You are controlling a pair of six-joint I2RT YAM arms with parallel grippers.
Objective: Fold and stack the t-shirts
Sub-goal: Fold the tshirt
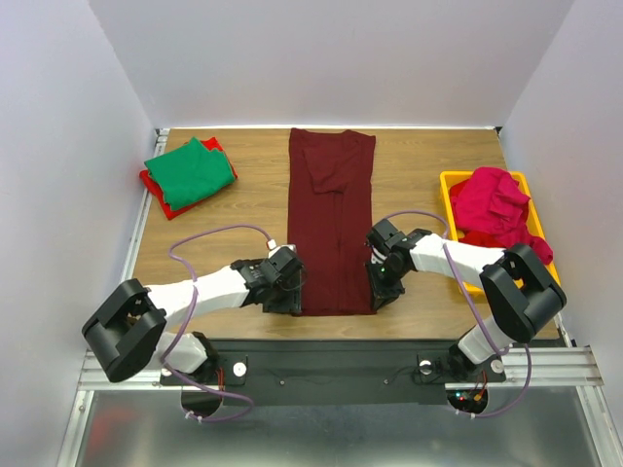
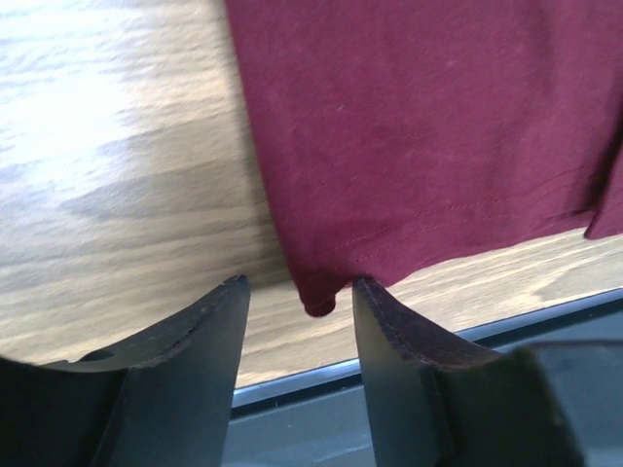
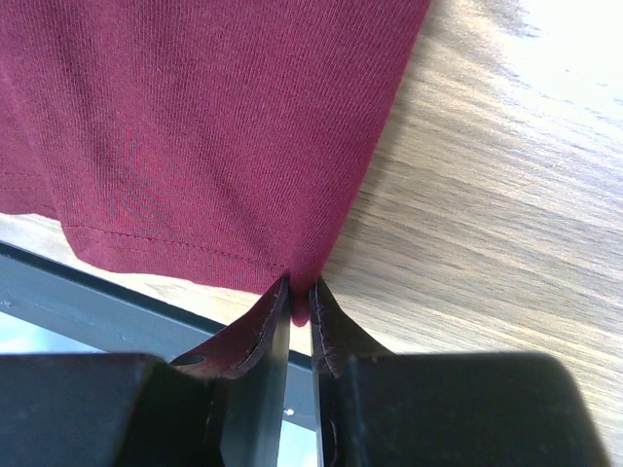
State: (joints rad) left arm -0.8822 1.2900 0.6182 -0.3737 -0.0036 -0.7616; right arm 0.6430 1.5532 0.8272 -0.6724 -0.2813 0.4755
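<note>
A dark maroon t-shirt lies folded into a long strip down the middle of the table. My left gripper is open at its near left corner; in the left wrist view the corner hangs between the spread jaws, touching the right finger. My right gripper is shut on the shirt's near right corner. A folded green t-shirt lies on a red one at the back left. A bright pink t-shirt is heaped in the yellow tray.
The table's near edge and a dark metal rail run just on the near side of both grippers. The yellow tray stands at the right edge of the table, close to my right arm. White walls enclose the table at the back and sides.
</note>
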